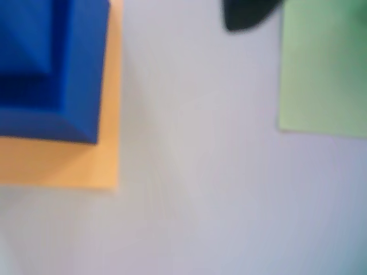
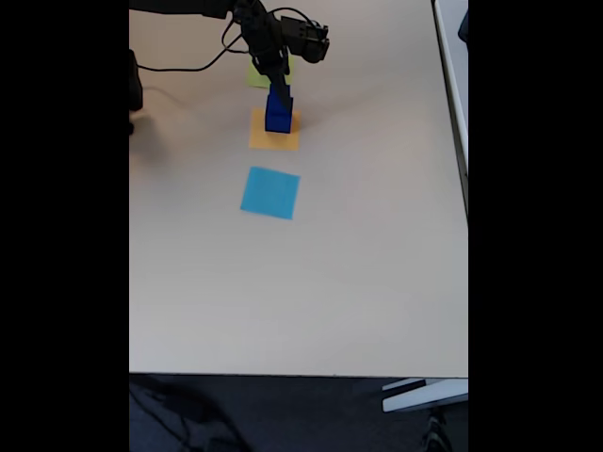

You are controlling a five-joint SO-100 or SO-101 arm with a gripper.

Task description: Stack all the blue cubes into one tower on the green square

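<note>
Dark blue cubes [image 2: 278,113], stacked and narrowing upward, are seen on the flat orange paper square [image 2: 273,137]; the black gripper [image 2: 279,87] is positioned above, its jaw state indiscernible. The yellow-green paper square [image 1: 324,69] lies beside.

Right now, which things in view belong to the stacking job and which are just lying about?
Job:
- blue cubes, stacked on the orange square
- green square, bare in the wrist view
- gripper, above the stack; jaw state unclear

Lying about:
- orange square, not the target
- light-blue square, nothing on it
- black cable on the table
</note>
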